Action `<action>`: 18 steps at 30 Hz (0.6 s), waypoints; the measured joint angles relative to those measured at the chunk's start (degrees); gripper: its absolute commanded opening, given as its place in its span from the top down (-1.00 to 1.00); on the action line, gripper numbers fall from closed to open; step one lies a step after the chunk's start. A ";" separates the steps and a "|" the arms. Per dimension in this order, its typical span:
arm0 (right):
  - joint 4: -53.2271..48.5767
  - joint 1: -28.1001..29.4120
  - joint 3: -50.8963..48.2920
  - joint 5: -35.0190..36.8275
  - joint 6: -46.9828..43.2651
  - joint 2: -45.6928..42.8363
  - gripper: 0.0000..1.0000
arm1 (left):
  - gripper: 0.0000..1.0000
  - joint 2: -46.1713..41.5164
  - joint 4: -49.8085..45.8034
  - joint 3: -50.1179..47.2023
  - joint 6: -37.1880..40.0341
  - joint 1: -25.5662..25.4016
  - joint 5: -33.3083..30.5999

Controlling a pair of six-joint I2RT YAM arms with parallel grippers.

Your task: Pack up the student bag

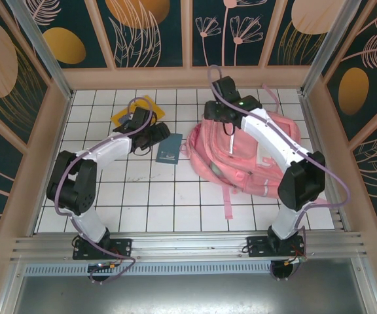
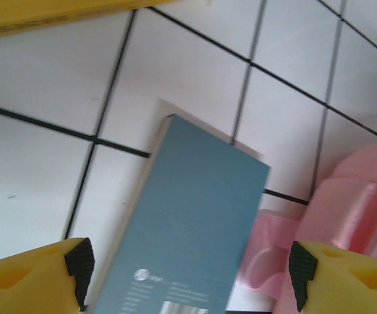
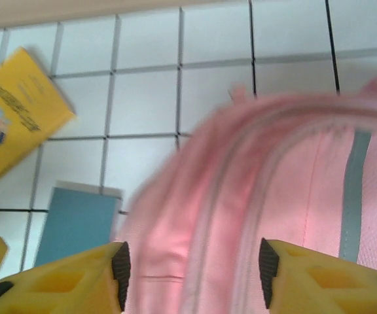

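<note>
The student bag (image 1: 254, 154), a large glossy pink backpack, lies right of the table's middle. My right gripper (image 1: 215, 112) hovers at the bag's far left end. In the right wrist view the bag's pink top (image 3: 273, 196) with a zip seam looks blurred, and my right gripper (image 3: 192, 275) is open with that fabric under the gap. My left gripper (image 1: 158, 136) hangs over a blue book (image 1: 169, 152) just left of the bag. In the left wrist view my left gripper (image 2: 192, 271) is open, its pads wide of the blue book (image 2: 188, 222) lying flat below.
A yellow book (image 1: 133, 114) lies on the white tiled table (image 1: 175, 203) behind the left gripper, and shows again as the yellow book (image 3: 15, 111) and as the yellow book's edge (image 2: 44, 16). A pink strap (image 1: 228, 203) trails toward the front. Wooden walls enclose the table.
</note>
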 measured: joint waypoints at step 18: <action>4.72 5.29 18.27 -16.04 -2.84 31.56 -0.19 | -0.59 -17.18 11.72 -27.10 -20.15 1.99 5.62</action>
